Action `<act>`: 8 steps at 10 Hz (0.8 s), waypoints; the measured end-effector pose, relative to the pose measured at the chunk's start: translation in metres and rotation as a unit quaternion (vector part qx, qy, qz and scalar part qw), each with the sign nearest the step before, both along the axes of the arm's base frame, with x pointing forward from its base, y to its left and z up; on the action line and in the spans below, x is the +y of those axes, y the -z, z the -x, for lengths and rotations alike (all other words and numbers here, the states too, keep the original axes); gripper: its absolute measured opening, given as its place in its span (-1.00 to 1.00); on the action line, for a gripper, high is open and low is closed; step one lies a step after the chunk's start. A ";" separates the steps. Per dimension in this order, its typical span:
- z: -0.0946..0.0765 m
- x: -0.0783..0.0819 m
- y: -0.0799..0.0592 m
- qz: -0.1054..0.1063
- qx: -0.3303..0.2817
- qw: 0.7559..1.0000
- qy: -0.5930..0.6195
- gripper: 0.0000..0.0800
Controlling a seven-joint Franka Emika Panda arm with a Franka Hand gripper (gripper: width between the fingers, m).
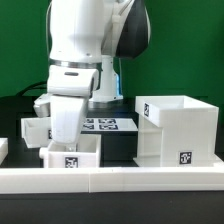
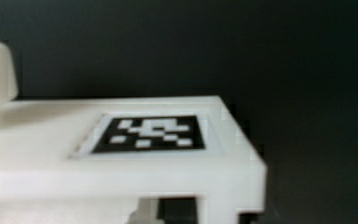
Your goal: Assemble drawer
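A small white open drawer box (image 1: 70, 156) with a marker tag on its front stands near the front rail, left of centre in the exterior view. My gripper (image 1: 66, 136) reaches down into it from above and grips its wall. In the wrist view the same box (image 2: 87, 175) fills the lower half, very close and blurred, with its tag (image 2: 153, 135) facing the camera; my fingers are almost hidden by it. The large white drawer housing (image 1: 176, 130) stands to the exterior view's right, open at the top. Another small white box part (image 1: 34, 130) sits at the left.
The marker board (image 1: 106, 125) lies flat behind the small box, between the arm and the housing. A white rail (image 1: 110, 180) runs along the table's front edge. The arm's body (image 1: 80, 50) stands over the left half of the table.
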State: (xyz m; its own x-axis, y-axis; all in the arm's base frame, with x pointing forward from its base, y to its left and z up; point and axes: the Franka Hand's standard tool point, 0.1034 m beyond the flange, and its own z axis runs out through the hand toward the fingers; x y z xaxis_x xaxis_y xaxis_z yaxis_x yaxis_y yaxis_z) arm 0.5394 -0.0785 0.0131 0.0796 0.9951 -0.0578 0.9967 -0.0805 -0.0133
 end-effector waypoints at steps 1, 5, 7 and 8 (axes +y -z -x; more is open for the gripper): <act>-0.001 0.005 0.000 0.004 0.001 1.000 -0.019 -0.90; 0.000 0.004 0.001 0.005 0.000 1.000 -0.021 -0.90; -0.003 0.005 0.000 0.006 0.000 0.998 -0.057 -0.90; -0.005 0.009 -0.001 0.005 0.002 0.998 -0.058 -0.90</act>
State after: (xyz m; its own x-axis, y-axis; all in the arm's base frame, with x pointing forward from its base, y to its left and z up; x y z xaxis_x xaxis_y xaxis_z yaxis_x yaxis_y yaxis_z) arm 0.5441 -0.0696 0.0144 -0.0371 0.9969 -0.0688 0.9992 0.0361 -0.0163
